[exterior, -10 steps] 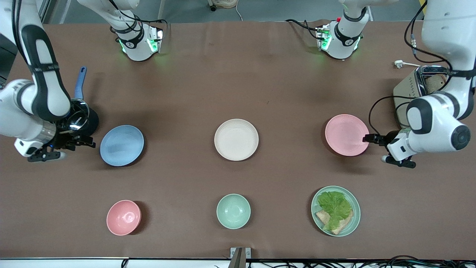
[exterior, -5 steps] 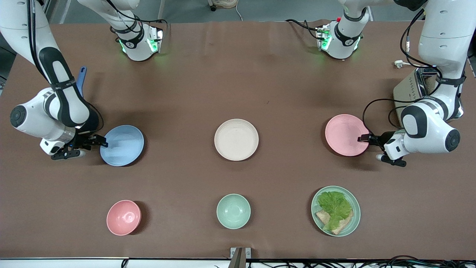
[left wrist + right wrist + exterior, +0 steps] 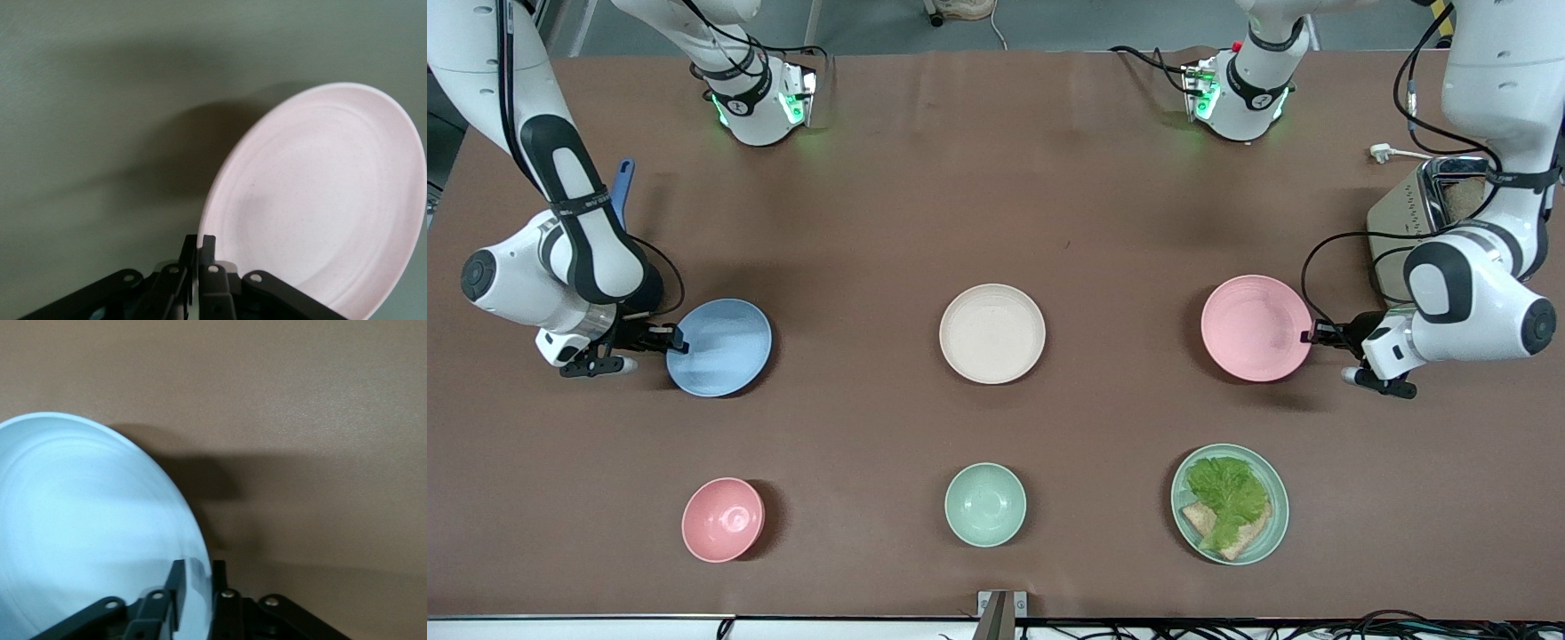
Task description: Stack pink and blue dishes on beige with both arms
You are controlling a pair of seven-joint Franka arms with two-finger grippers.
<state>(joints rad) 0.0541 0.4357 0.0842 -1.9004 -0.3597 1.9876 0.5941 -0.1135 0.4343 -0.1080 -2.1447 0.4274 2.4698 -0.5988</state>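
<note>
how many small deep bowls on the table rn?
2. Pink bowl toward the right arm's end, mint-green bowl mid-table; both nearer the front camera than the plates. None looks hidden.

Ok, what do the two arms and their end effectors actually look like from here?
Both arms are glossy white with black joint sections and black bands with small lettering. Black cables loop along each forearm. The bases glow green; the left arm's base also carries a red button. The left end effector and the right end effector are black, each with two slim fingers on linked bars with silver rivets.
</note>
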